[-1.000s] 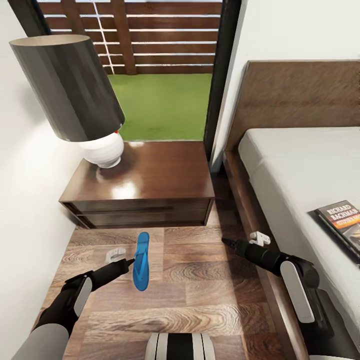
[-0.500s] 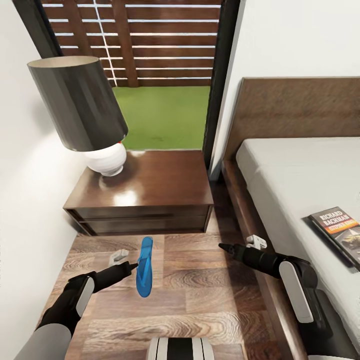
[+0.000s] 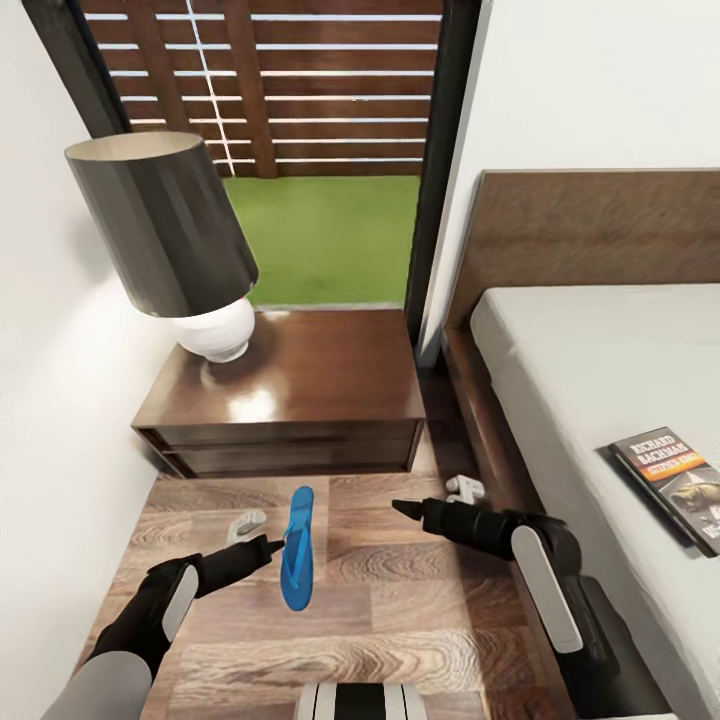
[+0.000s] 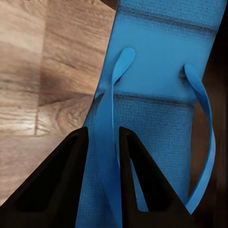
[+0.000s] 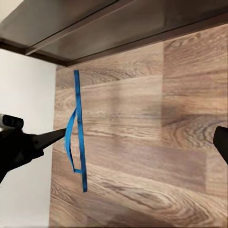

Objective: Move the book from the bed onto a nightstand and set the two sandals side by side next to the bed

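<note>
sandal (image 3: pixel 296 549) is hanging on edge above the wood floor (image 3: pixel 420 620), pinched by its strap in the left gripper (image 3: pixel 270 545). in the left wrist view the two black fingers (image 4: pixel 61 185) are pressing together on one blue strap, with the sole (image 4: pixel 161 61) facing the camera. in the right wrist view the sandal (image 5: pixel 78 133) is showing as a thin blue line, edge-on, with the left gripper (image 5: pixel 59 134) touching it from the side.

the right gripper (image 3: pixel 400 507) is pointing toward 9 o'clock over the floor, near the sandal but apart from it; whether its fingers are spread or pressed together cannot be told. a dark fingertip (image 5: pixel 221 142) is showing at the edge of the right wrist view.

the nightstand (image 3: pixel 290 400) is standing at 12 o'clock from the sandal, carrying a lamp (image 3: pixel 185 250) on its far left corner. the bed (image 3: pixel 600 400) is lying at 3 o'clock, with the book (image 3: pixel 675 480) resting flat near the mattress edge. beyond the nightstand a dark-framed window (image 3: pixel 320 150) is showing grass and a slatted fence.
</note>
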{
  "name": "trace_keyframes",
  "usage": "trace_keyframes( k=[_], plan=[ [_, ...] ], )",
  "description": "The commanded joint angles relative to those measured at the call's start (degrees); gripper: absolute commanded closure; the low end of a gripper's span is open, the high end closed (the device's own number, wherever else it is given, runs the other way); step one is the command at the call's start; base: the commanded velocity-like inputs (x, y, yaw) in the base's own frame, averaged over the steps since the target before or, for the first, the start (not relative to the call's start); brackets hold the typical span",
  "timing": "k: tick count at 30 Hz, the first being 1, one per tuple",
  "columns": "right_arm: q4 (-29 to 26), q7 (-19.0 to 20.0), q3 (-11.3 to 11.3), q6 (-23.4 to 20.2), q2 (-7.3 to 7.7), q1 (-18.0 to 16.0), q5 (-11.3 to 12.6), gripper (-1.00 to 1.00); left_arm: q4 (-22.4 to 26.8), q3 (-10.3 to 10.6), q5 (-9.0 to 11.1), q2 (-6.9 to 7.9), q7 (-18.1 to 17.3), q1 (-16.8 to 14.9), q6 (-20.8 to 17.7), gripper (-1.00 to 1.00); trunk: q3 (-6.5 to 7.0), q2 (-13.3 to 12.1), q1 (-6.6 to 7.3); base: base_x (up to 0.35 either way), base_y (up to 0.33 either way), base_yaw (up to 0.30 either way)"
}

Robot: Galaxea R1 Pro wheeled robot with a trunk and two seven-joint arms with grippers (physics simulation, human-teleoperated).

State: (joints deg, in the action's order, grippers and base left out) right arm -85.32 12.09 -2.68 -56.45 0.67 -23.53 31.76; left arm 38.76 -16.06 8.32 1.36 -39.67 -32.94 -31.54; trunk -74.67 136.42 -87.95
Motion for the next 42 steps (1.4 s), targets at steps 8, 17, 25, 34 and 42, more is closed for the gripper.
trace_keyframes(
  k=[8,17,25,34,42],
  plan=[
    [-0.02,0.68,-0.99,-0.15,0.17,-0.03,-0.84,-1.00,-0.08,-0.11,-0.05,0.01,0.13,-0.02,-0.26,1.00,1.40,-3.21,1.77,0.000,0.000,0.000],
    [-0.10,0.74,-0.50,-0.29,0.62,-0.03,-0.66,-1.00,-0.09,0.04,-0.23,0.11,0.09,-0.02,-0.60,1.00,3.02,-6.82,3.75,0.000,0.000,0.000],
    [-0.56,1.07,-0.24,-0.52,0.84,-0.03,-0.56,-1.00,-0.09,0.13,-0.33,0.20,0.14,-0.02,-0.60,1.00,4.46,-10.03,5.50,0.000,0.000,0.000],
    [-0.72,1.10,0.71,-0.59,1.17,-0.03,-0.53,-1.00,-0.09,0.15,-0.37,0.04,0.21,-0.02,-0.37,1.00,6.07,-13.64,7.48,0.000,0.000,0.000],
    [-0.53,1.16,0.64,-0.52,1.08,-0.03,-0.47,-1.00,-0.16,0.15,-0.29,0.02,0.21,-0.02,-0.29,1.00,7.51,-16.85,9.24,0.000,0.000,0.000]
  ],
)
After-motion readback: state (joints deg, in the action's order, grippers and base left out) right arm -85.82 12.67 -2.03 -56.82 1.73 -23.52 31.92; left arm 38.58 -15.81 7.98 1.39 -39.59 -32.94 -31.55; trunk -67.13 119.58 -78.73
